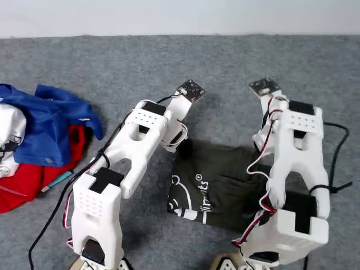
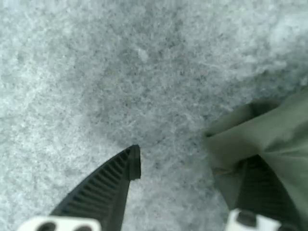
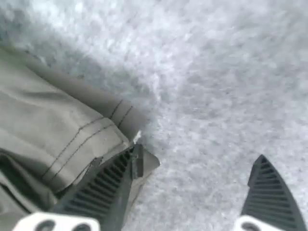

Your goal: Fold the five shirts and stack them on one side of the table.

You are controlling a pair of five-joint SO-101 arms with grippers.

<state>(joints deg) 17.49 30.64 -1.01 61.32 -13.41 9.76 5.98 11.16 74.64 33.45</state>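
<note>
A dark olive shirt (image 1: 216, 188) with a white print lies partly folded on the grey table between my two arms. My left gripper (image 1: 179, 138) is down at its far left corner. In the left wrist view that gripper (image 2: 192, 161) is open, and the olive shirt (image 2: 272, 130) bunches around one finger (image 2: 260, 190). My right gripper (image 1: 263, 138) sits at the far right corner. It is open (image 3: 199, 156) too, with one finger (image 3: 118, 180) resting on the stitched hem of the shirt (image 3: 53, 130) and the other over bare felt.
A loose pile of a blue shirt (image 1: 45, 121), a red shirt (image 1: 34, 177) and a white shirt (image 1: 10, 132) lies at the left edge, with a teal pen (image 1: 56, 181) on it. Grey felt table (image 1: 225, 62) stretches beyond the grippers.
</note>
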